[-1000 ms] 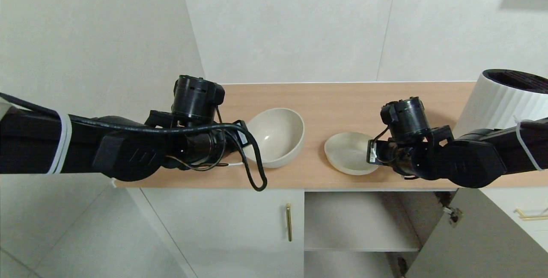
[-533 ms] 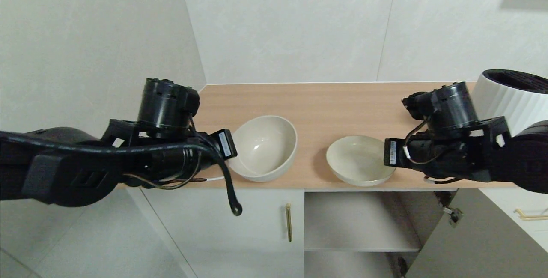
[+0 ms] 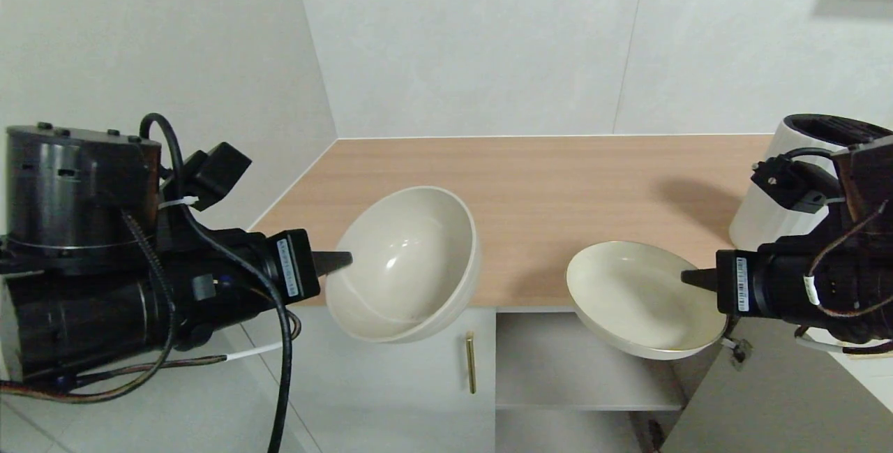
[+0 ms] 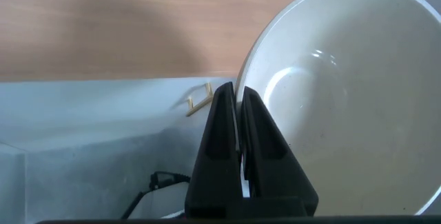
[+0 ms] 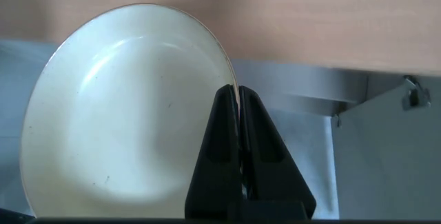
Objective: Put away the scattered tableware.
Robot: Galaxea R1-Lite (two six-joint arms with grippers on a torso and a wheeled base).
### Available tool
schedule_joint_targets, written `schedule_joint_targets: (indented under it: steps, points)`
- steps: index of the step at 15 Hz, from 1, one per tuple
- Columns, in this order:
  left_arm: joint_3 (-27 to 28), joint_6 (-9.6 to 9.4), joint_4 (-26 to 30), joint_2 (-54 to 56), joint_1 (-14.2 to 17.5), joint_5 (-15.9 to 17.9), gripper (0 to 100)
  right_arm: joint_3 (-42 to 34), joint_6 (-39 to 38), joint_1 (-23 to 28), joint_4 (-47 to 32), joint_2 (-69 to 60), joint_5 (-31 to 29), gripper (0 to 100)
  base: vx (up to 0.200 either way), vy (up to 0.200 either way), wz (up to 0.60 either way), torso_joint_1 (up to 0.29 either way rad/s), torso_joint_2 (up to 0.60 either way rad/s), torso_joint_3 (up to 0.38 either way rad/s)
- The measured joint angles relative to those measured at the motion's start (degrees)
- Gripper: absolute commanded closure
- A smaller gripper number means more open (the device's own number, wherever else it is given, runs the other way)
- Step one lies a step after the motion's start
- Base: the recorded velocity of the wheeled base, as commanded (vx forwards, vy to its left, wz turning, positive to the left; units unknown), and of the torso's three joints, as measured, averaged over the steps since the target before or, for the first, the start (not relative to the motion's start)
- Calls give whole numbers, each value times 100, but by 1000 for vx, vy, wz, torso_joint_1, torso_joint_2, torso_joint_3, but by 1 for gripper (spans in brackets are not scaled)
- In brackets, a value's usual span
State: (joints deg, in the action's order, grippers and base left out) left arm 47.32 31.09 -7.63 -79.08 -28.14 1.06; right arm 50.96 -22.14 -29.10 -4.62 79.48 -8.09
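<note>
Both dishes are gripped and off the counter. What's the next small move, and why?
Probably lower the right pincer with its plate toward the open cabinet shelf. It is shut on the plate's rim, and the plate hangs past the counter edge, above that opening. The left pincer, shut on the bowl, sits over the closed door, so it should likely wait.

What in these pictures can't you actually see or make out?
- Head view: the white ribbed container is cut off by the right edge and partly covered by the right arm.
- Head view: the open cabinet runs off the bottom edge; the plate covers its upper right corner.
- Left wrist view: the fingers cover part of the bowl rim; the picture's edge cuts off more.
</note>
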Motion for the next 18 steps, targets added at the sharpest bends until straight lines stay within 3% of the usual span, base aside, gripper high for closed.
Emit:
schedule_joint_targets:
  steps: [3,8,11,18]
  points:
    - [-50,-132,-2,150,11,-24,100,-182,11,-2,20,-121,-11,100,0,0,0,0,0,0]
    - [-133,-150,11,185,11,-13,100,-262,24,2,24,-140,-22,100,0,0,0,0,0,0]
    - [-144,-143,17,116,11,-13,100,-273,24,11,28,-104,-33,100,-200,0,0,9,2,2]
    - [-182,-145,16,-46,16,-20,100,-280,20,39,22,67,-55,100,0,0,0,0,0,0]
